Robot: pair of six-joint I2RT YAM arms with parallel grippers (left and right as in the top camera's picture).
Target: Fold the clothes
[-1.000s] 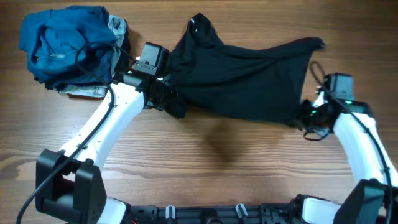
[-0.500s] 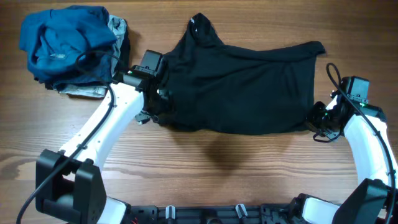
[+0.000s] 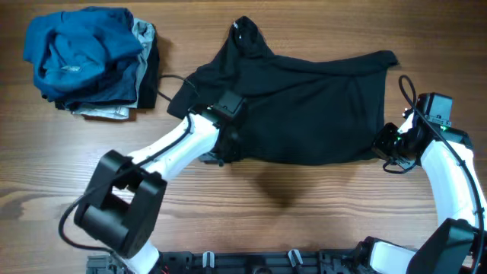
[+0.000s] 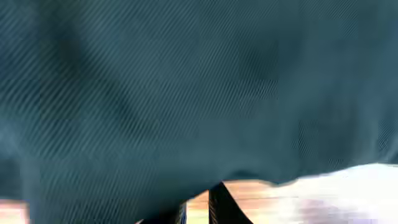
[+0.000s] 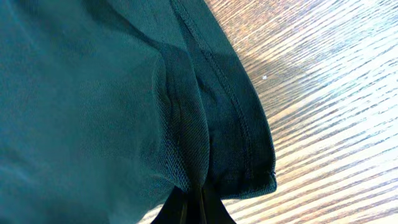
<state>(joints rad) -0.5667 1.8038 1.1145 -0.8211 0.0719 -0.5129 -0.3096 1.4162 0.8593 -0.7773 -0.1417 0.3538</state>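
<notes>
The clothes (image 3: pixel 304 106), a black T-shirt with a small white mark at its collar, lie spread across the middle of the table. My left gripper (image 3: pixel 227 144) sits at the shirt's lower left edge. In the left wrist view the shirt (image 4: pixel 186 81) fills the frame and drapes over the tips of my left gripper (image 4: pixel 198 199). Its jaws are close together, with a thin strip of wood showing between them. My right gripper (image 3: pixel 383 144) is at the lower right corner. In the right wrist view this gripper (image 5: pixel 198 193) is shut, pinching a bunched fold of the hem (image 5: pixel 242 155).
A pile with a bright blue garment (image 3: pixel 80 53) on top and a grey-and-white one (image 3: pixel 103 113) beneath sits at the back left. A black cable (image 3: pixel 163 87) loops from the left arm near that pile. Bare wood runs along the front of the table (image 3: pixel 289 205).
My left arm swung right and toward the front, from the shirt's left side to its lower left edge. The shirt dropped and spread flatter. The right gripper kept its hold.
</notes>
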